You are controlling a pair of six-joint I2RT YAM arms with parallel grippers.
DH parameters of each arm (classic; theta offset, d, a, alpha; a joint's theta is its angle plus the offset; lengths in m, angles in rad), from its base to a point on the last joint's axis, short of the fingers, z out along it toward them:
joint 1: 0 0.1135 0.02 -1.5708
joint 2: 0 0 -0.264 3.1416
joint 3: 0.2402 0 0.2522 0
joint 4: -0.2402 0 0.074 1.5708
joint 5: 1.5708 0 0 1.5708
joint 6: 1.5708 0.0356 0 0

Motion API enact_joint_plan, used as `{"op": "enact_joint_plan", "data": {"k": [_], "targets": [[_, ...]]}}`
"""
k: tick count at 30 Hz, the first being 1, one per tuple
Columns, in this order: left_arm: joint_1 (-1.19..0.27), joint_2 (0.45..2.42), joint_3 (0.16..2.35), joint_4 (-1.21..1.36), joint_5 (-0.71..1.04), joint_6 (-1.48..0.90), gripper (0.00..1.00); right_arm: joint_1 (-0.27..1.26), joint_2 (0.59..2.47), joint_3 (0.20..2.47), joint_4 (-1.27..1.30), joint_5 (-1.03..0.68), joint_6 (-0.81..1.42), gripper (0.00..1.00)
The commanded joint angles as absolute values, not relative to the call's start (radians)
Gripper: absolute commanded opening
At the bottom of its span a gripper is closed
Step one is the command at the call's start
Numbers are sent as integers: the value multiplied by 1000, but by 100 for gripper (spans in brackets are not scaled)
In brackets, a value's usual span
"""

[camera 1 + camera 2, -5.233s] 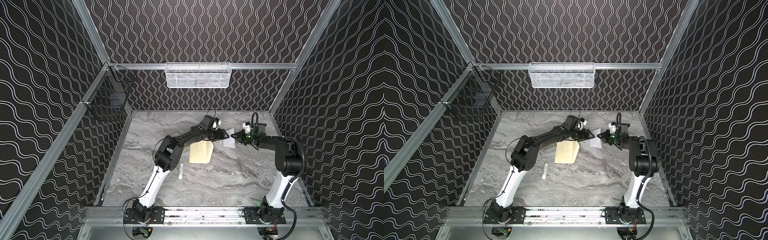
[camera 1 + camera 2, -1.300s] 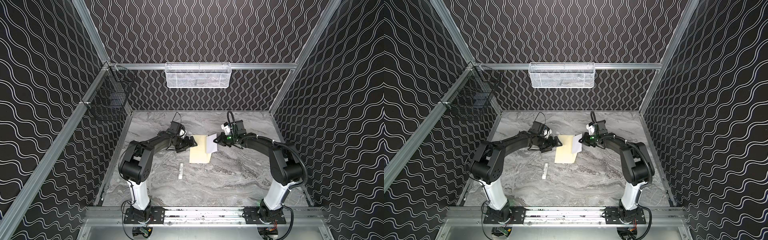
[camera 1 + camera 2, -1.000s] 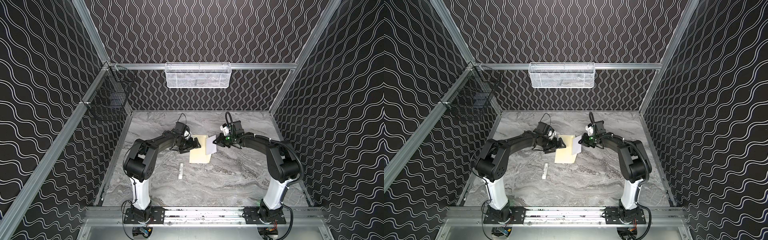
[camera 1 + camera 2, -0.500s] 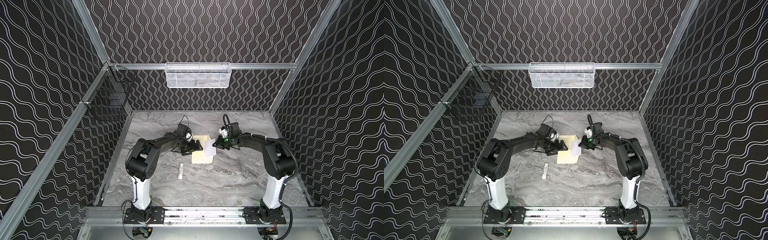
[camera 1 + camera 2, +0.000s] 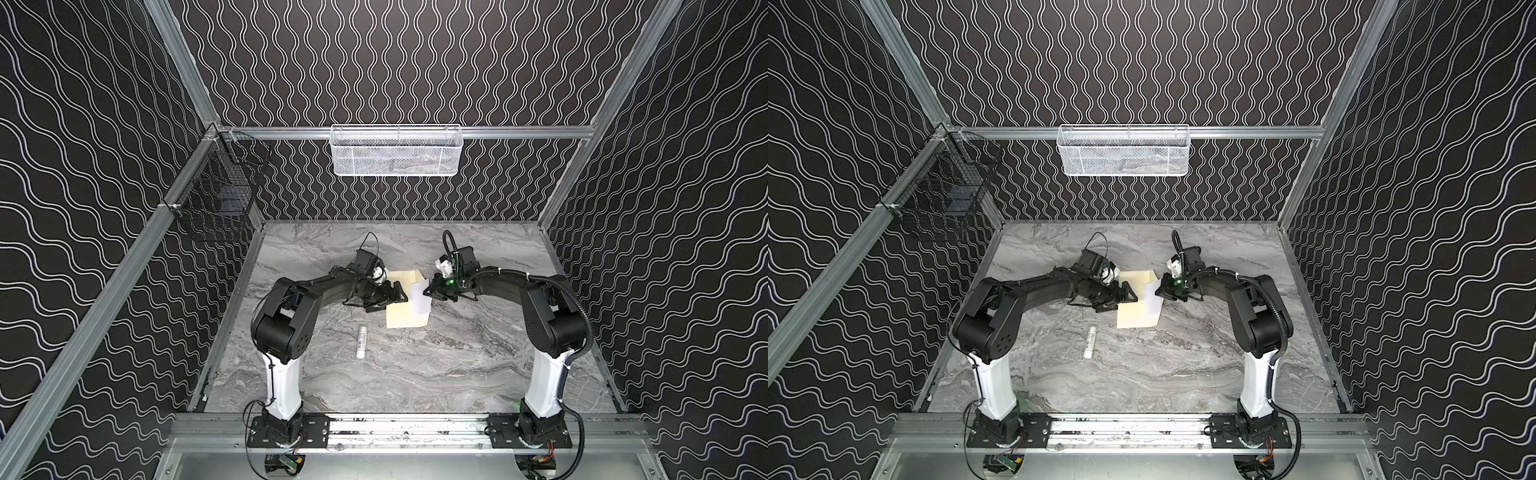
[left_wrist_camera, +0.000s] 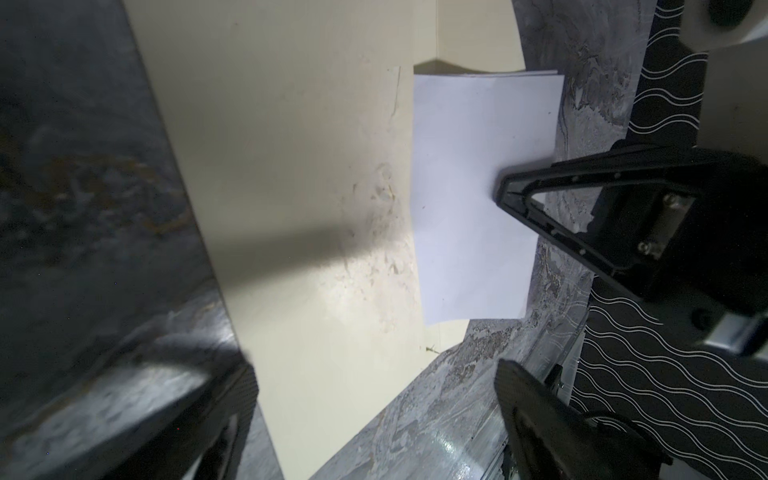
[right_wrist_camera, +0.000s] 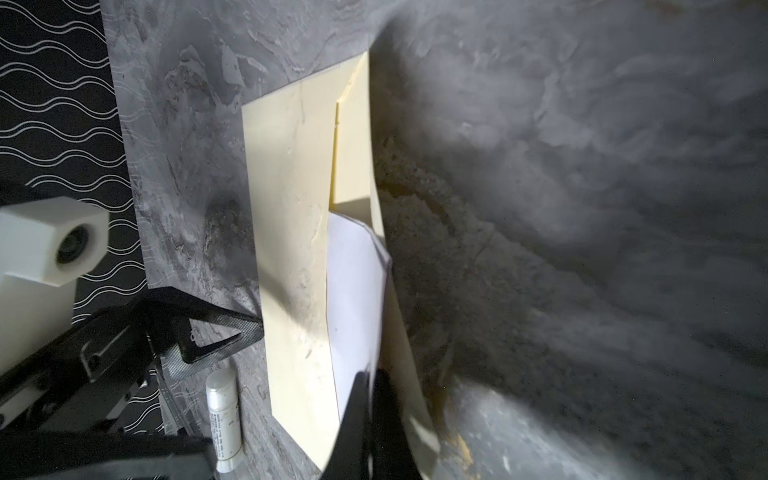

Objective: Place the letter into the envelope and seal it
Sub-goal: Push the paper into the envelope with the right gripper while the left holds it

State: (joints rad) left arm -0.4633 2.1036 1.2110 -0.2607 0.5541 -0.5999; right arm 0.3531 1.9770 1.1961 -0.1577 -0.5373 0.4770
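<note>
The letter (image 5: 419, 297) is clamped at one edge by the right claw (image 5: 427, 291), whose jaws are pressed together on the sheet. The free edge of the sheet is carried ahead of the fingertips and over the envelope (image 5: 401, 319). This edge grip is judged to leave the leading half clear for sliding into the pocket. The envelope lies flat on the marble table (image 5: 415, 374), directly in front of both claws, with its flap lifted on the right claw's side. Whether the sheet's front edge is inside the pocket cannot be told. The left claw (image 5: 395, 296) is held with jaws wide apart and nothing between them. One fingertip is set at the envelope edge farthest from the letter, judged as a stop against sliding under the push. A white stick (image 5: 362, 341) lies on the table just behind and beside the left claw, apart from the envelope. Both arms are stretched low and forward, with forearms nearly level and wrists turned inward, so that the claws face each other across the envelope.
</note>
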Motion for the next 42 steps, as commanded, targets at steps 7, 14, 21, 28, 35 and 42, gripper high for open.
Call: {"op": "enact_joint_plan", "data": {"k": [7, 14, 21, 28, 35, 42], "targets": [[-472, 2128, 1232, -289, 526, -591, 93, 368, 2004, 1204, -137, -575, 460, 0], [-479, 2145, 1246, -280, 543, -601, 94, 369, 2014, 1190, -121, -591, 452, 0], [-487, 2124, 1204, -245, 544, -621, 94, 381, 2030, 1204, -129, -564, 451, 0], [-499, 2118, 1186, -241, 543, -621, 94, 397, 2043, 1215, -141, -539, 452, 0], [-497, 2117, 1169, -231, 539, -609, 94, 402, 2021, 1226, -195, -488, 421, 9], [-495, 2120, 1169, -233, 541, -606, 94, 399, 1996, 1236, -229, -448, 403, 20]]}}
